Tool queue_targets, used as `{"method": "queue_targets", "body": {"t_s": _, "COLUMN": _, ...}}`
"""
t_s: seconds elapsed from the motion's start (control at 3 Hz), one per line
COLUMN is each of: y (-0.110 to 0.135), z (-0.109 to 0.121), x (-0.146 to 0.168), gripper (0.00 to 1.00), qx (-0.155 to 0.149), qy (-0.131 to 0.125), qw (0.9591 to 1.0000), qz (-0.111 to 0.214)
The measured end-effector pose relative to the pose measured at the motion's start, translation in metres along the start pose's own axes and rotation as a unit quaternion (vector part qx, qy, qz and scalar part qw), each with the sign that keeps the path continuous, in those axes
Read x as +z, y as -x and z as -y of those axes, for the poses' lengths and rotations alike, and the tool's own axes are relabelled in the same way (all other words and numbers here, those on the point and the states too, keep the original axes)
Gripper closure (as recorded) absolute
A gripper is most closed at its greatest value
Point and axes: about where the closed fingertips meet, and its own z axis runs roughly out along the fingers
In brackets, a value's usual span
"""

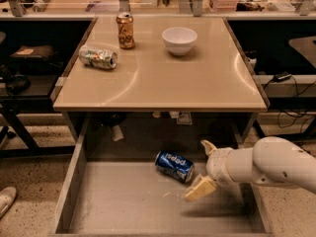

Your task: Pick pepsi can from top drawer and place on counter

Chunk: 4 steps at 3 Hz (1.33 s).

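The pepsi can [174,166], blue with white lettering, lies on its side on the grey floor of the open top drawer [123,201]. My gripper [203,168] is inside the drawer just right of the can, on a white arm coming from the right. It is open and empty, with one fingertip [207,146] behind the can's right end and the other [199,189] in front of it. The beige counter [163,78] is above the drawer.
On the counter are an upright orange-brown can [125,30], a green-and-white can [98,57] lying on its side, and a white bowl [179,40]. Dark desks stand left and right. A shoe [6,200] is on the floor at left.
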Motion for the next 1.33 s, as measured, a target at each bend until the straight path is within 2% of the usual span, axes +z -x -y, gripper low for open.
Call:
{"method": "queue_targets", "body": {"t_s": 0.33, "y": 0.024, "z": 0.003, "x": 0.015, "gripper": 0.0, "qx": -0.023, "qy": -0.006, "qw": 0.9992, "qz": 0.031}}
{"method": "queue_targets", "body": {"t_s": 0.67, "y": 0.033, "z": 0.0, "x": 0.03, "gripper": 0.0, "qx": -0.029, "qy": 0.004, "qw": 0.9987, "qz": 0.041}}
{"method": "queue_targets", "body": {"t_s": 1.33, "y": 0.002, "z": -0.002, "x": 0.069, "gripper": 0.0, "qx": 0.006, "qy": 0.035, "qw": 0.9994, "qz": 0.005}}
